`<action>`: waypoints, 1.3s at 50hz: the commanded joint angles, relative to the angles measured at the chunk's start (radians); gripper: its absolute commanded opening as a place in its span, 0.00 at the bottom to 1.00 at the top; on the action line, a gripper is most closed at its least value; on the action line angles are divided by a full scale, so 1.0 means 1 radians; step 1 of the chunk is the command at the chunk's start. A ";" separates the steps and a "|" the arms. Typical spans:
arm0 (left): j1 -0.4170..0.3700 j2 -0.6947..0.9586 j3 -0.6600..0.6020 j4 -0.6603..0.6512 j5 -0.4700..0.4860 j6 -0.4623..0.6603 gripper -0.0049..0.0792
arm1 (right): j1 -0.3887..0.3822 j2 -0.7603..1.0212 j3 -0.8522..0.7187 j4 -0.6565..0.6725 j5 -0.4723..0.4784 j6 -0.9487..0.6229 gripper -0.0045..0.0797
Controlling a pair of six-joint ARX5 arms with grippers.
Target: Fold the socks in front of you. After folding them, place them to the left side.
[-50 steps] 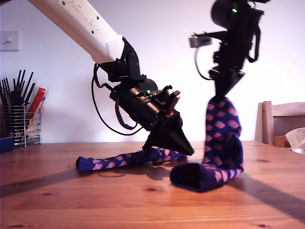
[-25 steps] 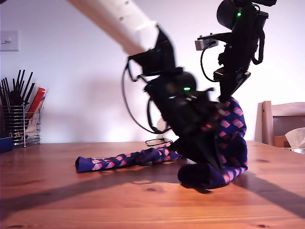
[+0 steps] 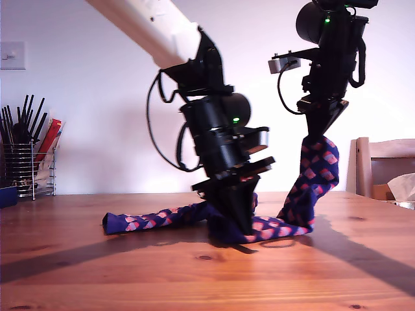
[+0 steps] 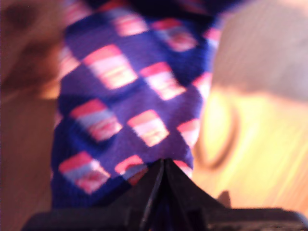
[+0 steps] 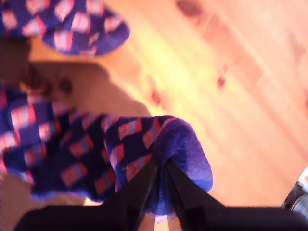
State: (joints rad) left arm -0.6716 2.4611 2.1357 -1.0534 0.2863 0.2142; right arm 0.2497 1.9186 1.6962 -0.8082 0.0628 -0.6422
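Two navy-purple socks with pink-red blocks are in play. One sock [image 3: 162, 219] lies stretched flat on the wooden table [image 3: 97, 272], toward the exterior view's left. The other sock [image 3: 318, 168] hangs from my first gripper [image 3: 319, 133], which is raised at the exterior view's right and shut on its upper end [image 4: 125, 106]. Its lower part trails along the table to my second gripper [image 3: 238, 238], which is down at the table in the middle and shut on the sock's plain purple end [image 5: 183, 144]. The flat sock [image 5: 72, 24] also shows in the second wrist view.
A wire rack with dark utensils [image 3: 29, 162] and a blue item [image 3: 8, 195] stand at the exterior view's far left. A wooden chair back [image 3: 382, 165] rises behind the table at the exterior view's right. A wall switch [image 3: 13, 55] sits high on the left.
The white arm left the flat sock, swung to the hanging sock's lower end, closed on it and drew it toward the exterior view's left. The first gripper rose slightly with the upper end.
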 commanded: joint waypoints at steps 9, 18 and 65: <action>0.002 0.000 -0.008 -0.002 -0.008 -0.002 0.03 | 0.021 -0.005 -0.005 -0.020 -0.029 0.050 0.04; -0.003 0.000 -0.008 0.005 0.001 -0.002 0.03 | 0.053 -0.025 -0.005 -0.022 -0.081 0.117 0.04; 0.036 0.000 -0.008 -0.129 0.001 0.003 0.03 | 0.107 -0.031 0.233 -0.135 -0.101 0.224 0.04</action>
State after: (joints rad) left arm -0.6476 2.4561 2.1357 -1.1599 0.2893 0.2146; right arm 0.3607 1.8782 1.9408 -0.9470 -0.0418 -0.4183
